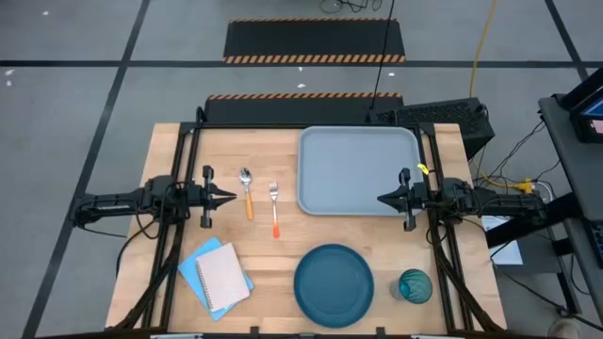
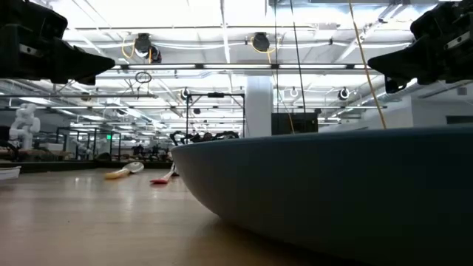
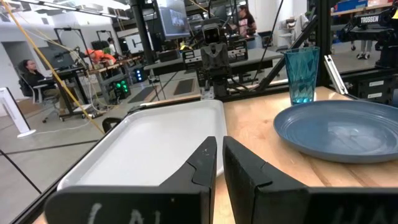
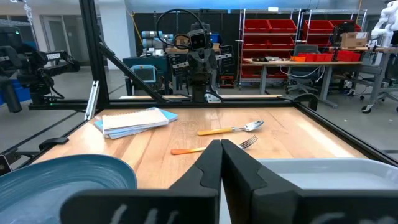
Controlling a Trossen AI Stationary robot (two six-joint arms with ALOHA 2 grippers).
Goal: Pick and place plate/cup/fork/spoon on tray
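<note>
I have both arms parked level above the tabletop (image 1: 283, 264), pointing inward at each other, nothing moved onto the tray (image 1: 358, 169) yet. My left hand (image 1: 229, 197) has its fingers drawn nearly together on nothing, and the spoon (image 1: 247, 192) lies just beside its tip, with the fork (image 1: 274, 208) one step farther inward. Both lie lengthwise front to back, heads toward the far edge and handles toward me, so crosswise to the left arm's reach. My right hand (image 1: 382, 199) is fully shut and empty, hanging over the tray's near right part. The plate (image 1: 334, 280) and cup (image 1: 415, 285) sit at the near edge, the cup on the right arm's side. I judge the left arm best placed for the spoon, once it opens.
</note>
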